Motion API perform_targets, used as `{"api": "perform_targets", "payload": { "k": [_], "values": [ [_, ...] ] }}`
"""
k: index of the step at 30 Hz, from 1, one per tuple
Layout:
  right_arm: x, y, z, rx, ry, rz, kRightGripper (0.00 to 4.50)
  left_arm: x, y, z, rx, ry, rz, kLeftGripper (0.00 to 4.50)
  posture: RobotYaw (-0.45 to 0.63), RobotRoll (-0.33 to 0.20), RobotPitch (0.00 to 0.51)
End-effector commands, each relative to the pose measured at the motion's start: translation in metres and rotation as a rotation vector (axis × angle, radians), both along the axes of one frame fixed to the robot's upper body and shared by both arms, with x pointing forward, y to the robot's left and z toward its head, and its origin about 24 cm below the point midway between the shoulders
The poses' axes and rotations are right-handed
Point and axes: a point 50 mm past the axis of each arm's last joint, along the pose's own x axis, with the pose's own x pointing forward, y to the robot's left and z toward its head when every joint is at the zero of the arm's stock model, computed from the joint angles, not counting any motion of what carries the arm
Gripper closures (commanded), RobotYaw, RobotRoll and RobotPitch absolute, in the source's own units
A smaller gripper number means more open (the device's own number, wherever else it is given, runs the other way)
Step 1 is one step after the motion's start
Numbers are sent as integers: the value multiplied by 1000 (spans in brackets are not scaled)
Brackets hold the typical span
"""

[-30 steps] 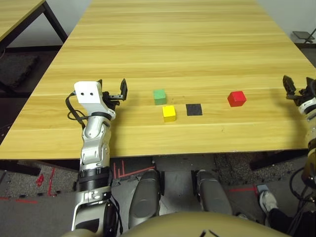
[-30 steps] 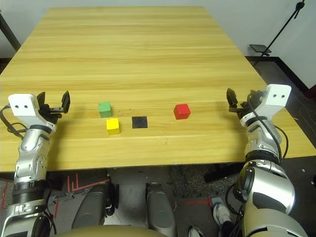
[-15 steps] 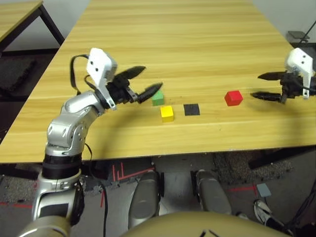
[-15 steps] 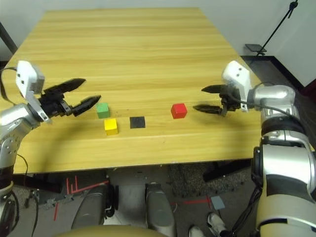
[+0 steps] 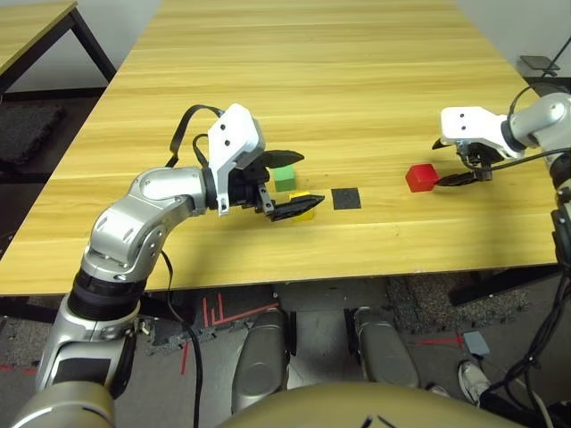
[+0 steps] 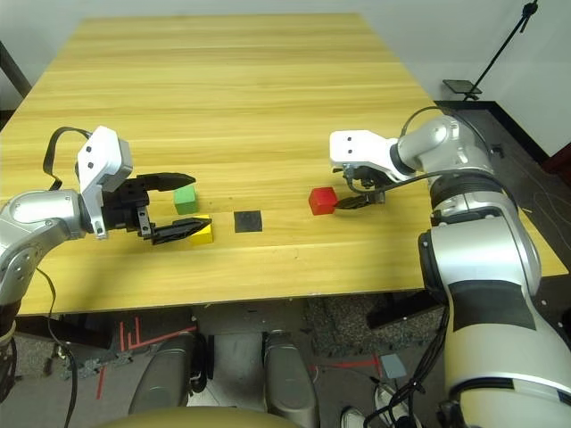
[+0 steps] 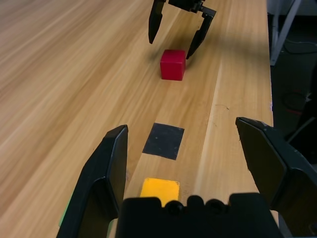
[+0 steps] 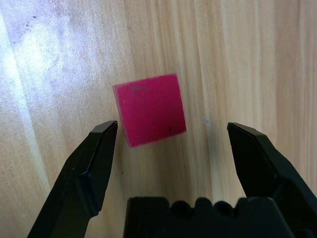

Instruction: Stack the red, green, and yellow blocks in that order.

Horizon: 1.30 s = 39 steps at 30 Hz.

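A: Left gripper (image 5: pixel 312 177), its state and position?

B: Its 2 black fingers stand wide apart, with nothing gripped between them. It hovers at the robot's left side of the table (image 5: pixel 312 71), pointing toward the robot's right. In the eye views, 1 finger crosses in front of part of the yellow block (image 5: pixel 306 215); whether they touch, I cannot tell.

A: Right gripper (image 8: pixel 172 124)?

B: Likewise wide, and holding nothing. Its 2 fingers reach down toward the red block (image 5: pixel 421 177), which appears closer to 1 finger than to the other in the right wrist view. Contact with that nearer finger cannot be told.

A: And the arrangement of the 3 blocks?

B: Each rests directly on the wooden tabletop, so the stack has 0 layers built. The green block (image 5: pixel 285 179) and the yellow block lie near each other on the robot's left, the yellow nearer the robot's body and slightly to the right of the green. The flat black square patch (image 5: pixel 346 198) lies just beside the yellow block, on its right. The red block sits farther right, well apart from the other 2, with the patch between it and the yellow block.
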Motion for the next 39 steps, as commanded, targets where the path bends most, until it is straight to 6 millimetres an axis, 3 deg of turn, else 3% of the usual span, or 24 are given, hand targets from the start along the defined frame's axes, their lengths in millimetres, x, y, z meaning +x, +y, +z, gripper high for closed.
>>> {"api": "perform_targets", "payload": {
  "k": [1,4,7,12,16,19,23,32,39],
  "values": [
    [3,5,-2,-25,-14,8,0,-8,-1,-1,-2,14,16,62,418,-179,72],
    [4,10,-8,-29,-15,10,0,-12,-3,-2,-8,21,39,62,438,-177,75],
    [6,19,-10,26,-17,8,560,-15,-2,-2,-15,27,56,0,447,-179,78],
    [5,26,-11,66,28,39,2316,-14,-3,-4,-13,35,62,0,435,-187,74],
    [4,32,-3,150,92,65,2366,-10,-5,0,-13,28,53,0,426,-192,66],
    [7,50,13,268,147,105,2395,-7,-5,5,-16,22,51,0,419,-195,61],
    [8,82,26,290,214,211,2397,-1,-5,9,-14,15,52,0,408,-198,53],
    [-4,130,11,158,257,270,2397,10,-9,2,-3,23,54,0,423,-221,50],
    [-8,149,3,109,223,283,2397,12,-8,0,-16,12,80,0,462,-245,66]
  ]
}}
